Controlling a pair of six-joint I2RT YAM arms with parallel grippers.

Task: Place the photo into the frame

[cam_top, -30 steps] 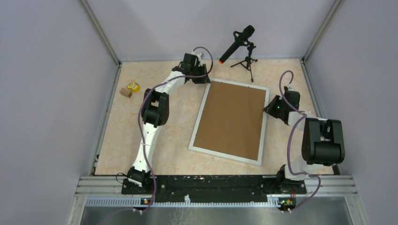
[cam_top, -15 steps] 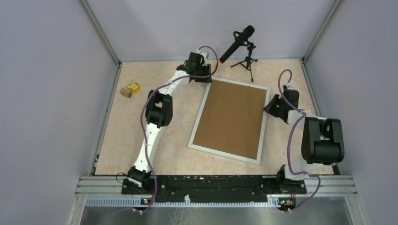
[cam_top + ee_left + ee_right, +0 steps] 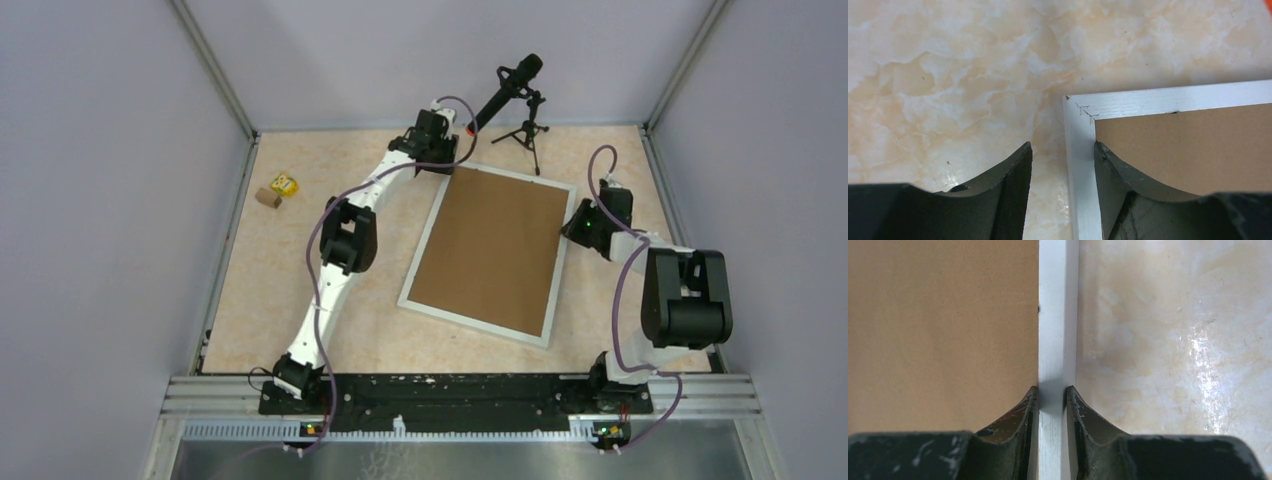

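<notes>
Brown backing board [image 3: 490,250] sits in the face-down frame [image 3: 424,240] and the photo is not visible; right gripper [image 3: 1052,392] is clamped on the right rail, left gripper [image 3: 1062,162] straddles the rail at the far-left corner with a gap, so probably close left next, then lift both evenly.

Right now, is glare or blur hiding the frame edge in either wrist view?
Right wrist: glare streaks only the table, the frame moulding is sharp, shadowed at the right gripper. Left wrist: frame corner crisp, the left gripper dark and slightly soft. Top external: even light, no glare.
</notes>
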